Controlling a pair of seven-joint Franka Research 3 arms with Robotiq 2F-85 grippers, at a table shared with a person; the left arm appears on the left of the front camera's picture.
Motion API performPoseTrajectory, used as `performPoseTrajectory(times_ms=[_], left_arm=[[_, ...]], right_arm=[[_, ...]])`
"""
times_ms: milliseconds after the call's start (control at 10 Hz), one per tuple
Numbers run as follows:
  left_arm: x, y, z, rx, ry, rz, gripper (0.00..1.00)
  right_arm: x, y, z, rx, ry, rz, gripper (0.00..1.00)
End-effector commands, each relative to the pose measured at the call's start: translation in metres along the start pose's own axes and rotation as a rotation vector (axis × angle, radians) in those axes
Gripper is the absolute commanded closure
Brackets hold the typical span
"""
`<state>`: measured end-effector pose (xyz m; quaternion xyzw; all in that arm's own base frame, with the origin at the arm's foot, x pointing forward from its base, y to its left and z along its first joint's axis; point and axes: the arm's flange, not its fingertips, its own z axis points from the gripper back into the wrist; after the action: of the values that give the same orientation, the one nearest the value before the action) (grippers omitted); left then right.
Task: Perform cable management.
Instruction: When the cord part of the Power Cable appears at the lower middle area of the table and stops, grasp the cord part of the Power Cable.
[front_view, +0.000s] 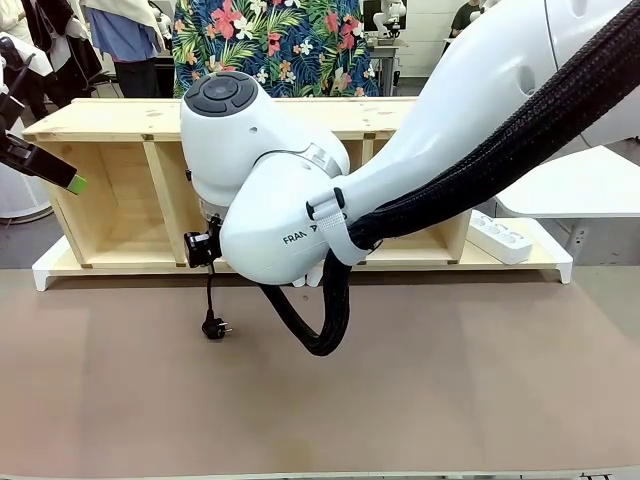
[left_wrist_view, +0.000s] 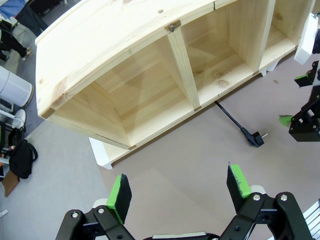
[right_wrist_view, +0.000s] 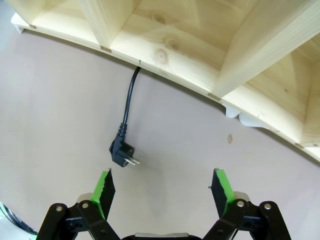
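The cable is a thin black cord that comes out from under the wooden shelf unit and lies on the brown tabletop. It ends in a round black plug with two metal pins. My right gripper hovers open well above the table, the plug slightly inward of its left finger. In the front view the plug lies below the right arm's bulky wrist. My left gripper is open and holds nothing, raised off the shelf's left end; from there the plug lies far off to the right.
The long wooden shelf unit with open compartments stands across the back of the table. A white power strip sits by its right end. A floral cloth hangs behind it. The brown tabletop stretches in front.
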<state>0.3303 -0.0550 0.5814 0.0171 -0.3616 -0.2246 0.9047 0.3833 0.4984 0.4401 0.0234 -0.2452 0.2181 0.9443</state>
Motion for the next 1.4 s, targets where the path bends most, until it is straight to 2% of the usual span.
performPoseTrajectory(times_ms=[0, 500, 800, 1300], left_arm=[[0.0, 0.0, 0.001, 0.002, -0.006, 0.002, 0.0], [0.0, 0.0, 0.001, 0.002, -0.006, 0.002, 0.0], [0.0, 0.0, 0.001, 0.002, -0.006, 0.002, 0.0], [0.0, 0.0, 0.001, 0.002, -0.006, 0.002, 0.0]], right_arm=[[0.0, 0.0, -0.001, 0.0, 0.002, 0.001, 0.0], [0.0, -0.001, 0.0, -0.001, 0.0, -0.001, 0.0], [0.019, 0.029, -0.047, 0.077, 0.082, 0.003, 0.0], [0.018, 0.044, -0.07, 0.113, 0.164, -0.033, 0.0]])
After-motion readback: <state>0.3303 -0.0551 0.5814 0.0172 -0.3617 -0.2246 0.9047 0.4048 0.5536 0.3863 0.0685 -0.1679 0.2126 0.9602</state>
